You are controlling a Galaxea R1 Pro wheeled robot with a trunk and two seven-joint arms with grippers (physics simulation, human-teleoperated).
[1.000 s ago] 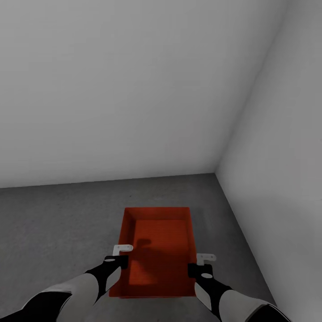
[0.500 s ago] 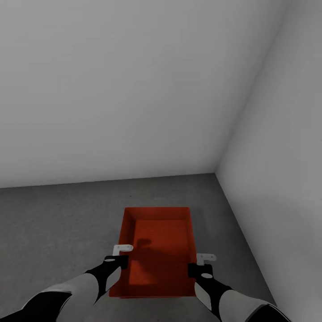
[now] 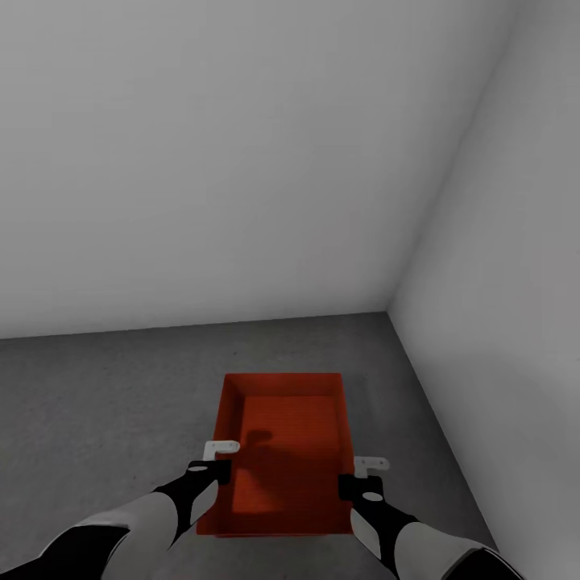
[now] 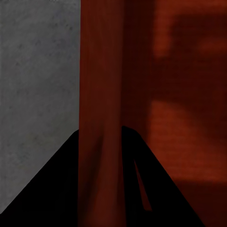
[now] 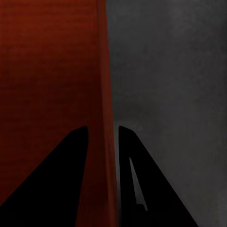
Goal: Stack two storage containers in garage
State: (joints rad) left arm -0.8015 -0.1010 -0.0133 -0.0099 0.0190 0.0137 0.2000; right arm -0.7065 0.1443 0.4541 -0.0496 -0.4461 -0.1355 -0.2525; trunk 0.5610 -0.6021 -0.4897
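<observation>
My left gripper (image 3: 211, 469) and right gripper (image 3: 357, 483) each clamp a side wall of the bin (image 3: 282, 439). It looks light and stiff, so I hold both walls level over the floor (image 3: 105, 395).

Matt ribbed container (image 3: 282, 435), rough concrete floor (image 3: 105, 403)

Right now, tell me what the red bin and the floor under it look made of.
Storage container: looks like matte moulded plastic; uniform red-orange colour, fine ribbing, thin flared walls. Floor: looks like rough concrete; dark grey, speckled, no gloss. Being a render, both are guesses from appearance.
</observation>
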